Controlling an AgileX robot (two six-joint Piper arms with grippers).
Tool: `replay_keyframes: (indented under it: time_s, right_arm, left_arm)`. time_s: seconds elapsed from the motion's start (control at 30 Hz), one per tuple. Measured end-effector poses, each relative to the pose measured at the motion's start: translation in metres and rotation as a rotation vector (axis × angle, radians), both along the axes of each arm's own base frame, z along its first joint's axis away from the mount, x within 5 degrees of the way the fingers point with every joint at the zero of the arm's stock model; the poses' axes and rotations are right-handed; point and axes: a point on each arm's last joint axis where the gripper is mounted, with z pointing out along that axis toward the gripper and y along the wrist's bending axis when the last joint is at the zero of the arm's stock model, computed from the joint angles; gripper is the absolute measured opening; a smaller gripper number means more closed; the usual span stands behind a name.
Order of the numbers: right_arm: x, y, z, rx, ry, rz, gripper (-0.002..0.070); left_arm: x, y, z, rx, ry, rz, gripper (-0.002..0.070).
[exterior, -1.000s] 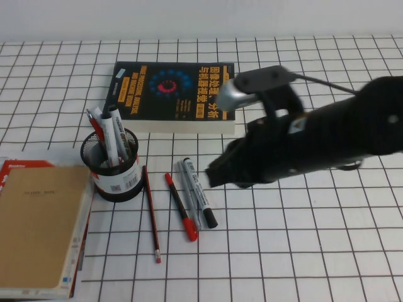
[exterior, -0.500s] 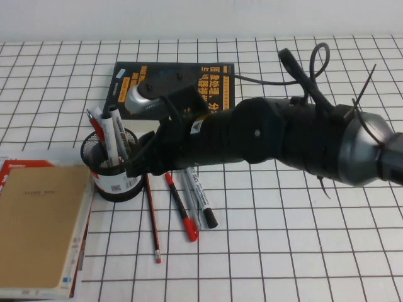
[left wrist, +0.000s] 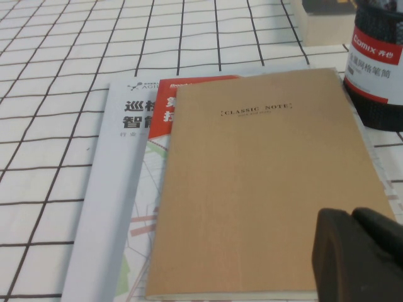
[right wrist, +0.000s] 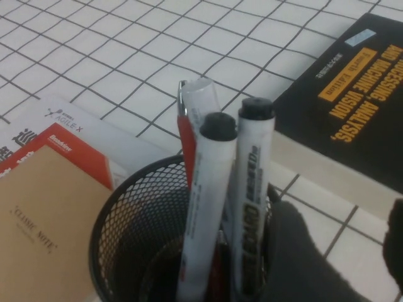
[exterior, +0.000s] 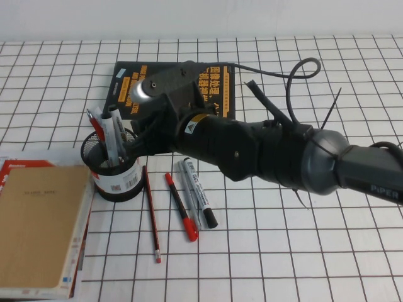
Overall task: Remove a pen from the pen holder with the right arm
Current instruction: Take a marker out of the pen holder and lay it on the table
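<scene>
The black mesh pen holder point(exterior: 114, 168) stands left of centre, holding two white markers with black caps point(exterior: 112, 135) and a red pen point(exterior: 94, 123). My right gripper point(exterior: 141, 139) hangs just right of the holder's rim, reaching in from the right. In the right wrist view the gripper point(right wrist: 343, 251) is open: one finger point(right wrist: 293, 251) sits against the holder's rim point(right wrist: 119, 207) beside the markers point(right wrist: 252, 182), and only bare table shows between the fingers. My left gripper point(left wrist: 360, 251) is shut, held in front of the brown notebook point(left wrist: 264, 176).
A red pencil point(exterior: 150, 211), a red pen point(exterior: 181, 205) and a grey marker point(exterior: 198, 200) lie on the table right of the holder. A black book point(exterior: 170, 85) lies behind it. The brown notebook point(exterior: 38, 229) sits on papers at the front left.
My right arm has swung left across the table, from right of the loose pens to the holder's rim. Its fingers have spread apart.
</scene>
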Motion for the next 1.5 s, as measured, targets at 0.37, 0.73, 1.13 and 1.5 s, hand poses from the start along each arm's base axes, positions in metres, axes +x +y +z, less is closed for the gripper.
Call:
replay_keyframes:
  time_s: [0.37,0.73,1.13,1.5]
  right_arm:
    - [-0.006,0.024,-0.007,-0.001,-0.019,0.046,0.0288]
    - [0.003,0.035,-0.024,-0.009,-0.016,0.042,0.0288]
    - [0.013,0.035,-0.031,0.014,-0.057,0.002,0.0288]
    - [0.024,0.045,-0.033,0.033,-0.073,0.001,0.0288]
  left_arm:
    - [0.000,0.000,0.000,0.000,0.000,0.000,-0.0004]
    - [0.000,0.000,0.000,0.000,0.000,0.000,-0.0004]
    - [0.000,0.000,0.000,0.000,0.000,0.000,-0.0004]
    - [0.000,0.000,0.000,0.000,0.000,0.000,-0.0005]
